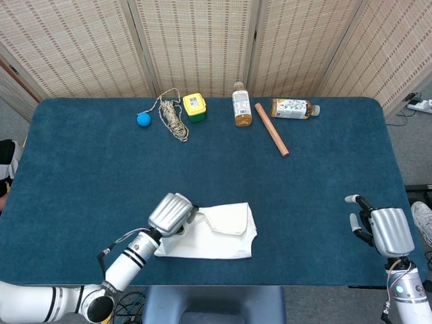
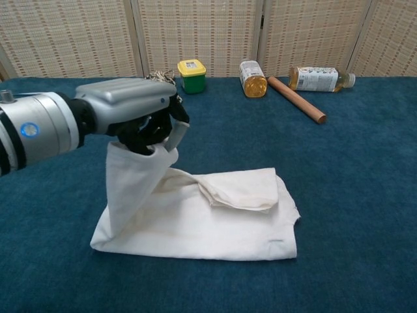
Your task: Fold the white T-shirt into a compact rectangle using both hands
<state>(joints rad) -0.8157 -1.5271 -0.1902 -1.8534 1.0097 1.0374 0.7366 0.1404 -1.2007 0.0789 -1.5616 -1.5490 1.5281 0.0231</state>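
left hand (image 2: 133,111): fingers pinching raised left end of white cotton T-shirt (image 2: 215,218) | shirt: near front edge of blue carpeted table (image 1: 304,175) | right hand (image 1: 385,231): empty, fingers loosely apart, table's right front

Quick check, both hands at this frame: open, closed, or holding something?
Left hand: grips the lifted end of the white T-shirt.
Right hand: holds nothing, fingers apart, open.
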